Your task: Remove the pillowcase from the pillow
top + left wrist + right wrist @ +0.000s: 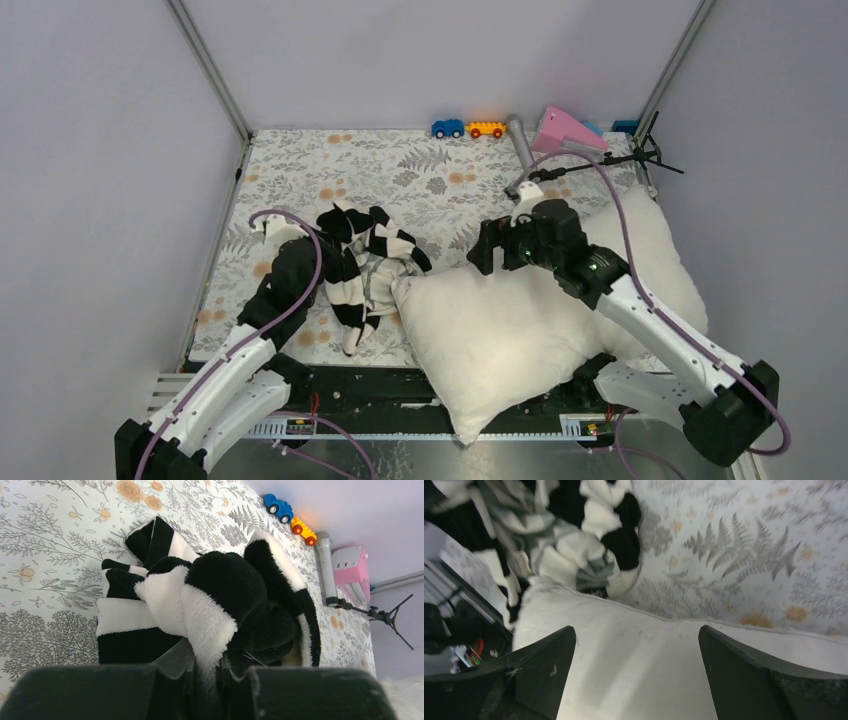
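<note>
The black-and-white striped pillowcase lies bunched on the floral tablecloth, against the left corner of the cream pillow. My left gripper is shut on a fluffy fold of the pillowcase, pinched between the jaws. My right gripper hovers over the pillow's upper left edge. In the right wrist view it is open, jaws wide apart with nothing between them. Only the bare pillow lies below, with the pillowcase beyond its corner.
Along the back wall stand a blue toy car, an orange toy car, a grey cylinder, a pink object and a small black tripod. Metal frame posts bound the floral tablecloth.
</note>
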